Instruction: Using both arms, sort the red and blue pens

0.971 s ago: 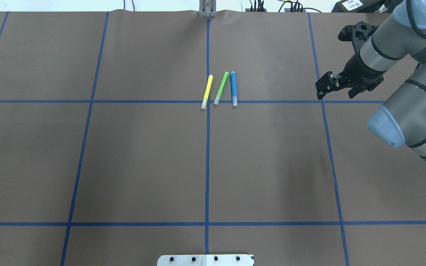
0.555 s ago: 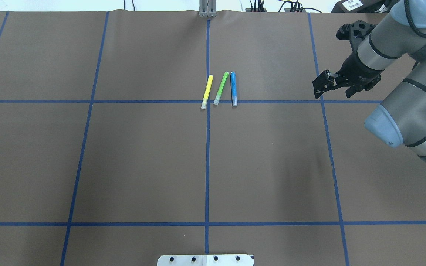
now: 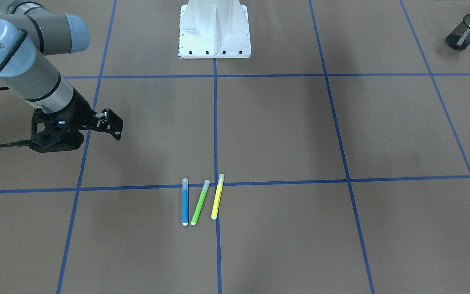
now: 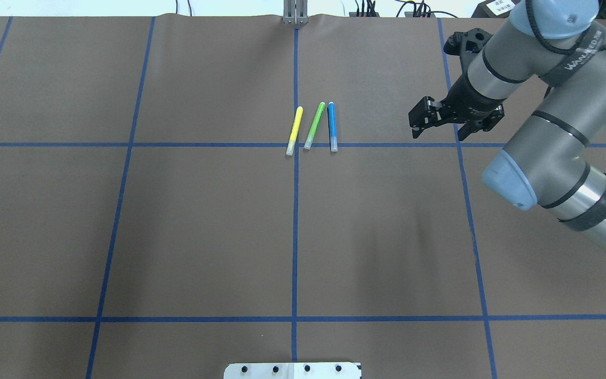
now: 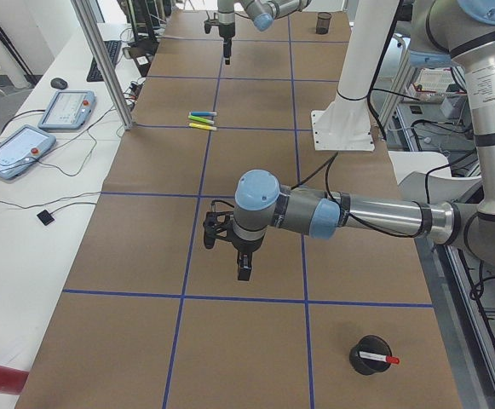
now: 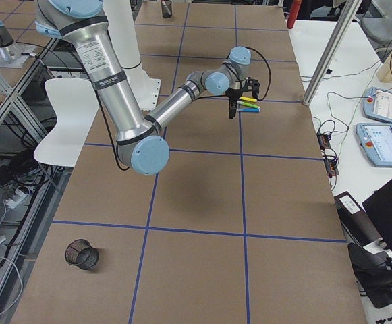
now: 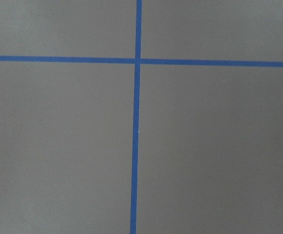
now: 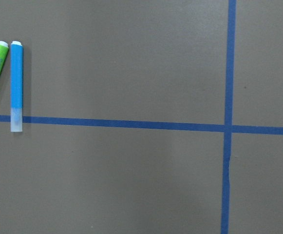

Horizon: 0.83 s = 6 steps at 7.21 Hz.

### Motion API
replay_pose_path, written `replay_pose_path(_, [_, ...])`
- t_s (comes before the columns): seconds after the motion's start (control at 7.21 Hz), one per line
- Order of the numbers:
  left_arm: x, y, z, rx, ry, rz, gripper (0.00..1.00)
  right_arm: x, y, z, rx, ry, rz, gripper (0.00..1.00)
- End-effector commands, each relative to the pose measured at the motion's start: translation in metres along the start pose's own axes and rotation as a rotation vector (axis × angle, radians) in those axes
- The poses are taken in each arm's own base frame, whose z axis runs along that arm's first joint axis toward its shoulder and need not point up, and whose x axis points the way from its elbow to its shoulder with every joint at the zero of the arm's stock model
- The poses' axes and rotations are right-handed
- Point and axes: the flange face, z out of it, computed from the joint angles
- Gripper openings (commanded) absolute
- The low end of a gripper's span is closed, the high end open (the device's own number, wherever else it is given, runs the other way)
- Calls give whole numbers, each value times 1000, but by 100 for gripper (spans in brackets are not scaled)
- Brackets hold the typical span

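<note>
Brown paper gridded with blue tape (image 4: 295,237) covers the table (image 4: 203,237). Near its middle lies the blue pen (image 4: 332,126), flat, with its clear cap across a tape line and pointing toward the robot. Just beside it lies a green highlighter (image 4: 314,125), with a yellow highlighter (image 4: 294,130) next over. The green one leans in so that its white end sits just beside the blue pen's, with a thin gap; toward the caps the two splay apart. The red pen (image 5: 377,359) rests in a black mesh cup (image 5: 358,365) on the robot's left end, so the blue one looks to be the one left to sort. The right gripper (image 4: 438,129) hovers off to the pen's right, jaws spread and carrying nothing. The left gripper (image 5: 243,271) hangs over bare paper well away, and whether it is spread or closed cannot be told. The pen is probably light, stiff and smooth, and round enough to roll if nudged. The best hold looks like mid-barrel or a little toward the cap, where the gap from the green highlighter is widest. Bare paper on the pen's right gives free room to approach, and the table edges are well apart. A second mesh cup (image 6: 71,251) stands on the right end.
</note>
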Motion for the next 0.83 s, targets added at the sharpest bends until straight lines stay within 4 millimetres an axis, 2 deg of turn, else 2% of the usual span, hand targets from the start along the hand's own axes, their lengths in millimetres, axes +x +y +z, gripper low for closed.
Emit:
replay_pose_path(0.0, [-1, -1, 2, 1, 1, 13, 100, -65, -28, 32, -27, 28, 119, 100])
replay_pose_path(0.14, [-2, -1, 3, -1, 1, 35, 100, -92, -43, 48, 2, 70, 121, 100])
replay_pose_path(0.42, [-4, 0, 5, -6, 1, 36, 100, -132, -54, 79, -18, 114, 140, 99])
replay_pose_path(0.56, [-5, 1, 7, -10, 1, 34, 100, -142, -61, 102, -16, 145, 138, 98])
replay_pose_path(0.69, [-8, 1, 8, -14, 0, 28, 100, -145, -64, 114, -14, 137, 128, 93])
